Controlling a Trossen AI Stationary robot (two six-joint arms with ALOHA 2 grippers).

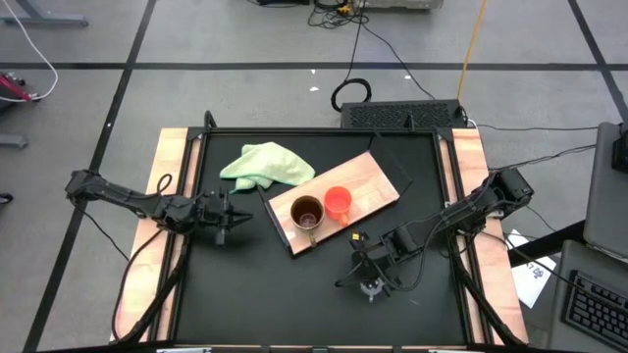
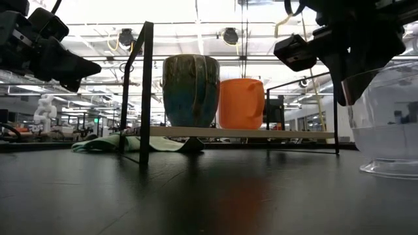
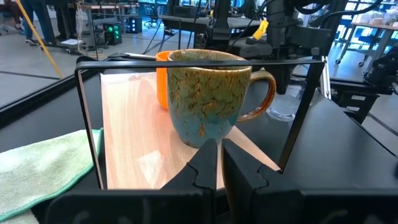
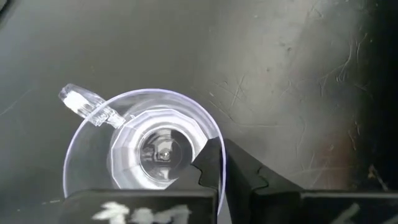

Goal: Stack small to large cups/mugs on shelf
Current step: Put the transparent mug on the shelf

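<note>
A large tan-brown mug (image 1: 306, 212) and an orange cup (image 1: 338, 203) stand side by side, upright on their bases, on the light-wood shelf board (image 1: 378, 181). Both show in the low view, the mug (image 2: 191, 90) and the orange cup (image 2: 241, 103). The clear glass cup (image 4: 143, 149) stands on the black table near its right front, also in the high view (image 1: 371, 287). My right gripper (image 4: 225, 171) is above it, shut on its rim. My left gripper (image 3: 221, 165) is shut and empty, left of the board, pointing at the mug (image 3: 208, 93). My right gripper pinches the glass cup's rim (image 4: 210, 126) on the side opposite its handle (image 4: 87, 104), one finger inside the cup and one outside. The fingers come from above, pointing down. The cup is upright, its base (image 2: 390, 171) on the table.
A pale green cloth (image 1: 267, 165) lies crumpled at the board's far left corner. A thin black frame (image 2: 145, 91) stands around the board. Wooden rails (image 1: 167, 167) run along the table's left and right sides. Bare black table lies near the front edge (image 1: 294, 304).
</note>
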